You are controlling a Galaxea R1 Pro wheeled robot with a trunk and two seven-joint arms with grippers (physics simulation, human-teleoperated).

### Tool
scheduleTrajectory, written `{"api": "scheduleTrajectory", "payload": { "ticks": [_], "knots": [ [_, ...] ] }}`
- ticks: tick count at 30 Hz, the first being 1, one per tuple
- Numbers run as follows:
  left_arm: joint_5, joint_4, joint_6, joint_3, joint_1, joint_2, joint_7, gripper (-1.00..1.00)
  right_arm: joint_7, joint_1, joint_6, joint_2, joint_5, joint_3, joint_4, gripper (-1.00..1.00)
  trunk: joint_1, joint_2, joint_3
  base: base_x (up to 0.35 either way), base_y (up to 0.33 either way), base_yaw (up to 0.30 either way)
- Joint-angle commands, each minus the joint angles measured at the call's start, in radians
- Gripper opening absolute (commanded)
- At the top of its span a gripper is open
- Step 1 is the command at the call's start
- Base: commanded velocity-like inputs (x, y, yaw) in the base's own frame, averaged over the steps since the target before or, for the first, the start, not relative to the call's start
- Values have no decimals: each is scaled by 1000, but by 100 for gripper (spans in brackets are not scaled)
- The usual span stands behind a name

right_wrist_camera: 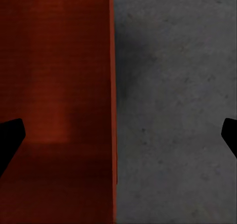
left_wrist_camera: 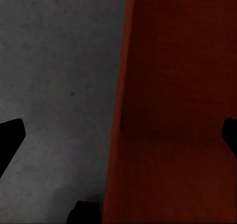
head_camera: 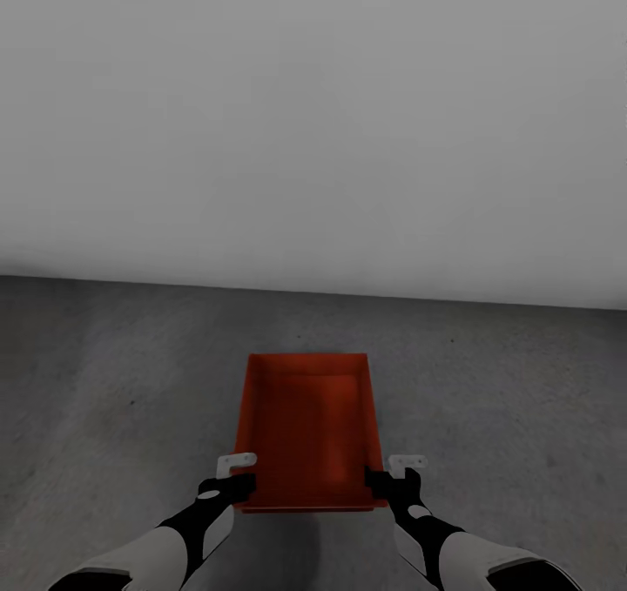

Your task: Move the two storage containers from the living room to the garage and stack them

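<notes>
One orange-red storage container (head_camera: pixel 306 426) low in the middle of the head view, open on top, nothing inside, just bare red walls and a red bottom. Long way pointing up the frame, toward the wall (head_camera: pixel 313 121). Hard to tell whether sitting on the floor (head_camera: pixel 113 373) or lifted a bit off it.

Left gripper (head_camera: pixel 239 473) at the near left corner of the box, right gripper (head_camera: pixel 396 473) at the near right corner. In the left wrist view, black fingertips (left_wrist_camera: pixel 10 137) far apart at the two sides of the picture, with the thin red side wall (left_wrist_camera: pixel 177 110) between them and grey floor (left_wrist_camera: pixel 54 85) beside it. Not pinching. Same in the right wrist view: fingertips (right_wrist_camera: pixel 10 137) wide apart, red wall (right_wrist_camera: pixel 54 85) and grey floor (right_wrist_camera: pixel 173 110) between them.

Dark grey floor all around the box, with open room left, right and ahead. Plain white wall across the upper half of the head view, well apart from the far edge of the box.
</notes>
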Motion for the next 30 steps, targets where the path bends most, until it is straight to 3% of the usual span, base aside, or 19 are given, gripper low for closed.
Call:
{"api": "scheduleTrajectory", "payload": {
  "ticks": [1,21,27,30],
  "knots": [
    [11,1,-4,-3,-1,0,2,100,-1,-1,-6,1,-10,9,3,100,-4,7,3,0,0,0],
    [-6,8,-9,-8,-1,0,1,100,-1,-1,-6,1,-10,9,3,100,-81,147,65,0,0,0],
    [-44,12,-8,-12,-1,-1,0,100,-1,-1,-6,1,-10,9,3,100,-104,189,84,0,0,0],
    [-82,13,-8,-12,-1,-1,0,100,-1,-1,-6,1,-10,9,3,100,-115,210,94,0,0,0]
  ]
}}
